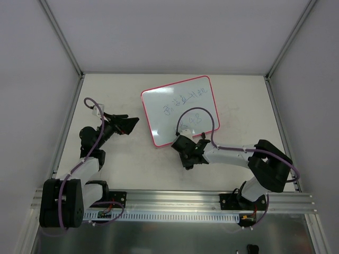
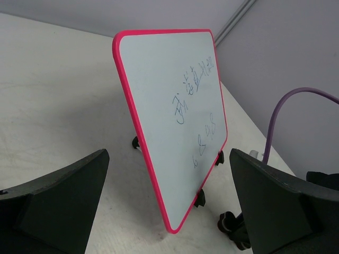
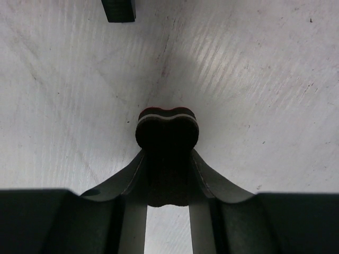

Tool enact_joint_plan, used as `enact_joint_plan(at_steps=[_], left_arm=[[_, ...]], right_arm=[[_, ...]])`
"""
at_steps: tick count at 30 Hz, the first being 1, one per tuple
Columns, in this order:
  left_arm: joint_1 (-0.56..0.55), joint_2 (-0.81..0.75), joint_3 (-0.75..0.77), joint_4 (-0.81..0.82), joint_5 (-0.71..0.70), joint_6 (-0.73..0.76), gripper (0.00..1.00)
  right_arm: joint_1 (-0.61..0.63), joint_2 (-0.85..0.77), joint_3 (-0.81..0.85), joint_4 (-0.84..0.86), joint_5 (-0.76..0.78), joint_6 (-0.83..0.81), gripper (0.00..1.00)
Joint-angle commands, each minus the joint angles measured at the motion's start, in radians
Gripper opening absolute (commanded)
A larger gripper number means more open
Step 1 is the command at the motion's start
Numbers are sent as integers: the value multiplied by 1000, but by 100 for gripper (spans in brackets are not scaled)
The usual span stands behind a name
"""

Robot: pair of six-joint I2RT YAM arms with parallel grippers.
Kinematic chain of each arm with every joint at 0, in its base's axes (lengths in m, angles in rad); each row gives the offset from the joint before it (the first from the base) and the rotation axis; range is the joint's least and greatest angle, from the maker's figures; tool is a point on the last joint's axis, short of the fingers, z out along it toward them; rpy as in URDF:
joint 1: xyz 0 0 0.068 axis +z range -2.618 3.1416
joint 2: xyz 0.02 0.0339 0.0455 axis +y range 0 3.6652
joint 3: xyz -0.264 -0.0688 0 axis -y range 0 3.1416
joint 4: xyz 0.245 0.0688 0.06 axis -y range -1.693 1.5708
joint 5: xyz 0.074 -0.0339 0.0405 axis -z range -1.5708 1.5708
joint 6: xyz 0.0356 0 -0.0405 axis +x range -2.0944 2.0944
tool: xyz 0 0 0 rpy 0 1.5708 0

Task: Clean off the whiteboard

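Glossy white rectangular whiteboard with pink-red frame (image 1: 180, 108) stands tilted on black clip feet (image 2: 199, 198) mid-tabletop (image 1: 243, 116), its blue writing (image 2: 193, 84) intact. Right gripper (image 3: 167, 153): fingers clamped on small dark eraser pad (image 3: 167, 132), near the board's lower edge. Left gripper (image 1: 130, 124): fingers apart, touching nothing. Risk: with 0 bracing, 1 wiping push could tip or slide the board.

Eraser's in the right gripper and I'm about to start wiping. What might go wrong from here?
1. The whiteboard stands tilted on small clip feet with nothing bracing it. The left gripper is open and apart from it, so wiping pressure may tip or slide the board.
2. The right gripper pinches the eraser so that it looks squashed; it might twist or slip out once pressed against the board.
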Motion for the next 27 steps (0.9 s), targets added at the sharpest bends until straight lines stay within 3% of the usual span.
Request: enact_joint_plan(at_steps=[1, 7, 14, 16, 20, 27], left_arm=[[-7, 24, 27, 82, 37, 24, 99], [-7, 145, 88, 89, 63, -12, 99], [-6, 357, 139, 325, 165, -98, 99], [-7, 450, 188, 409, 231, -149, 93], [-7, 556, 225, 501, 247, -200, 87], [-20, 658, 278, 536, 276, -203, 89]], right_arm=[[-12, 14, 23, 8, 29, -6, 28], [-32, -92, 0, 3, 23, -24, 22], [-89, -248, 1, -52, 31, -89, 7], [-98, -277, 12, -75, 57, -104, 0], [-112, -328, 39, -87, 78, -133, 0], [-159, -339, 131, -89, 43, -202, 0]])
